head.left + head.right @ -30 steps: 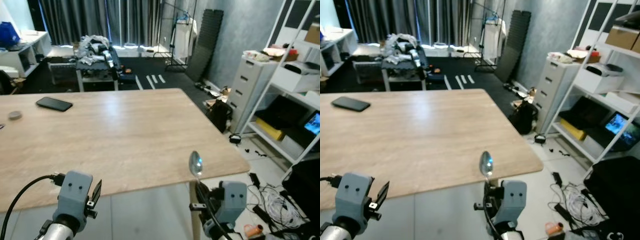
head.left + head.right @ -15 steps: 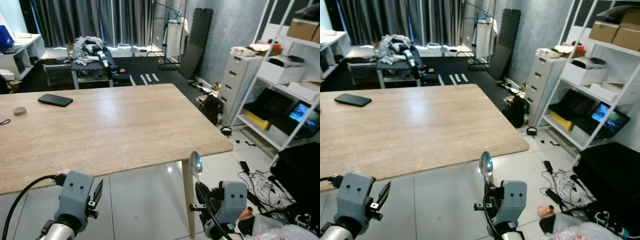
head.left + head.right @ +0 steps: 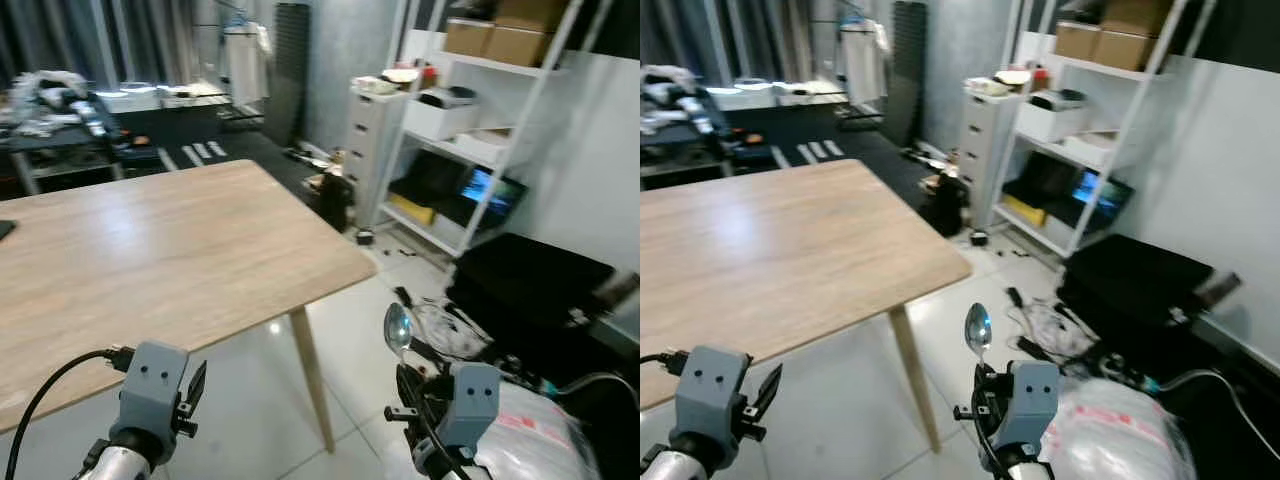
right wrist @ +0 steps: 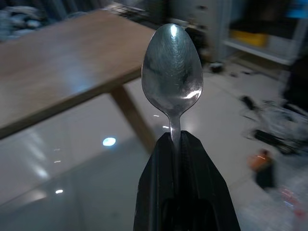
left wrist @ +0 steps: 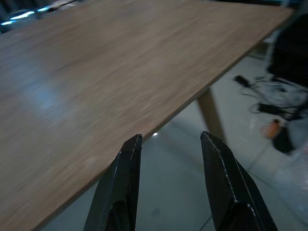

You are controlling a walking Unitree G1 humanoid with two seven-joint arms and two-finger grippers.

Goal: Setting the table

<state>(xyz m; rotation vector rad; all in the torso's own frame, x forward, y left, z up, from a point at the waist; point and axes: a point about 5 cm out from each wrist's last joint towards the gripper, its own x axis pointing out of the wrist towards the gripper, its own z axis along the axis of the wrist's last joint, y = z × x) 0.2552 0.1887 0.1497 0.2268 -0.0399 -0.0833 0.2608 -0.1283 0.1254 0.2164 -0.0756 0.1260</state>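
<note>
Gripping spoon [image 4: 172, 72], right hand [image 4: 175, 144]; table [image 3: 150, 250] left.

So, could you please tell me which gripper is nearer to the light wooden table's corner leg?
Right. The right gripper, holding the silver spoon, sits just beside the leg; the left gripper hangs farther away, below the table edge.

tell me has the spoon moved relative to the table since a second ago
Yes. The spoon, upright in the right end effector, was over the table edge; now it's over the floor beyond the corner.
</note>
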